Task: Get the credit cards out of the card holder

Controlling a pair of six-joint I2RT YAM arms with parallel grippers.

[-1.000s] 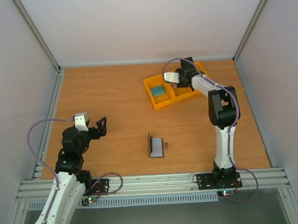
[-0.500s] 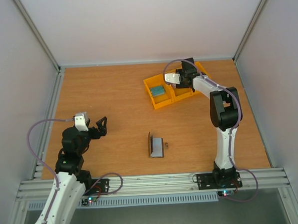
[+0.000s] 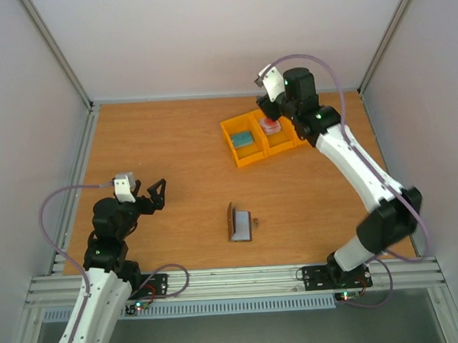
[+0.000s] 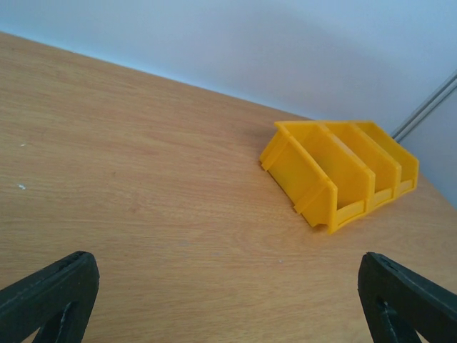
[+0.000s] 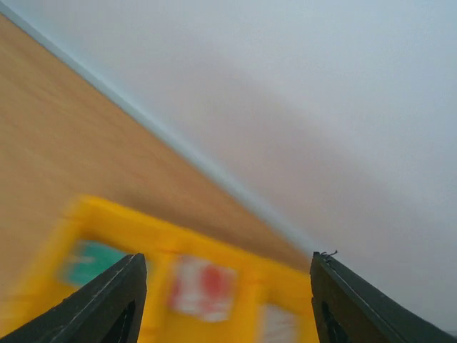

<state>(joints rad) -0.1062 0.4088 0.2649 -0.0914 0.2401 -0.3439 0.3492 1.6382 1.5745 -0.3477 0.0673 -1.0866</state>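
Well, a card [image 3: 270, 126] lies in the bin's [image 3: 247, 158] middle compartment; right tool [image 5: 227, 259] above it and left tool [image 4: 225, 257] both gape empty. Holder [image 3: 240, 222] stands on the counter [image 3: 166, 144]; cards seem stiff, slick; pinch an edge.

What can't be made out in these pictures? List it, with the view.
- card holder, top view: too small to tell whether cards are inside.
- credit cards in the yellow bin, right wrist view: motion blur; count unreadable.
- bin's contents, left wrist view: hidden by its walls.
- bin's rightmost compartment, top view: partly covered by the right arm.
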